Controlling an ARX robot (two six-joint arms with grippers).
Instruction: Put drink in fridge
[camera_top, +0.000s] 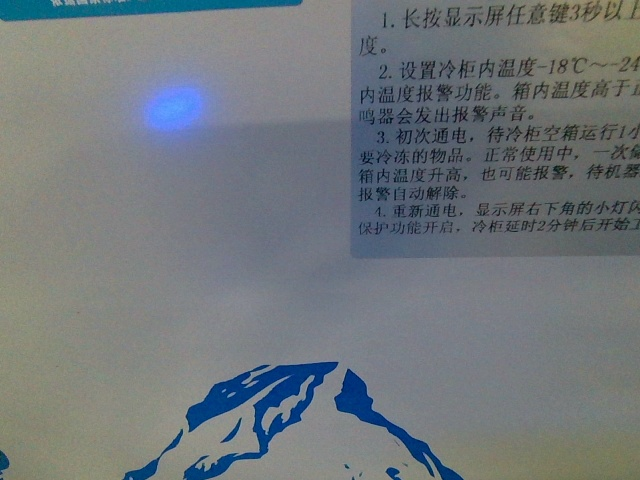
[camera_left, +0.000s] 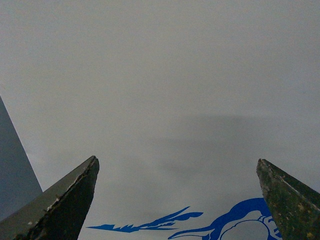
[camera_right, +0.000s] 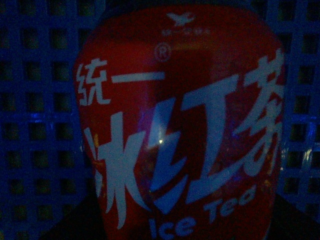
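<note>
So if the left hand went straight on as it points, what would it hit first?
The fridge's white wall, near its blue picture; nothing shows between it and the left hand, though depth is unclear.

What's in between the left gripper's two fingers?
Nothing is held there. In the left wrist view, the gap of the open left gripper shows only the fridge, its bare white wall and a bit of its blue picture behind.

Left gripper (camera_left: 176, 160): jaws spread wide apart, dark scuffed fingertips (camera_left: 75, 195), nothing between.
</note>
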